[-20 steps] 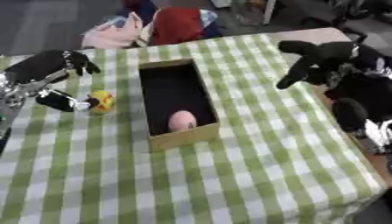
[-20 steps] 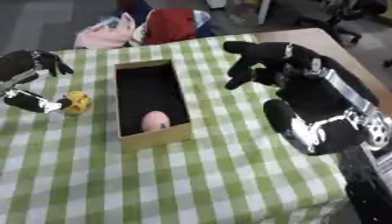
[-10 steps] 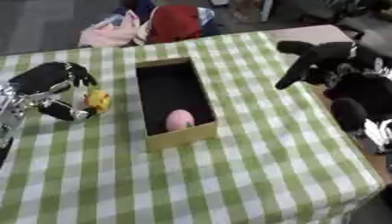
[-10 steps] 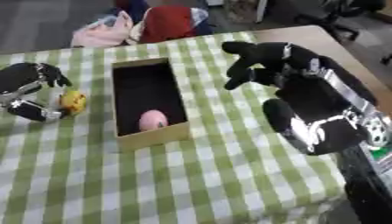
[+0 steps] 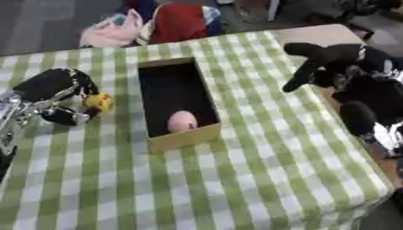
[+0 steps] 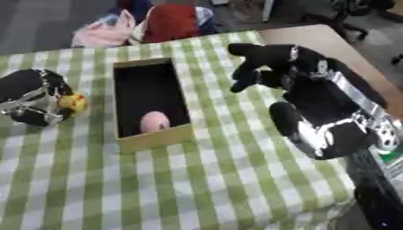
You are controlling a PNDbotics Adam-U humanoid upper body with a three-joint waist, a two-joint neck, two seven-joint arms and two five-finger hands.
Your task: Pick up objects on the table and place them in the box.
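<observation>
At mid-left of the frame, the left hand (image 5: 49,92) is now curling round the small yellow toy (image 5: 98,102), lower than before.

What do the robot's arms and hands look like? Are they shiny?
Mostly black. The left hand has a rounded black back with silver metal parts below it. The right hand has chunky black fingers, and its arm is bulky, glossy black with silver-white patches near the bottom.

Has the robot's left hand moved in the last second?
Yes. The left hand has closed in on the yellow toy, moving downwards.
</observation>
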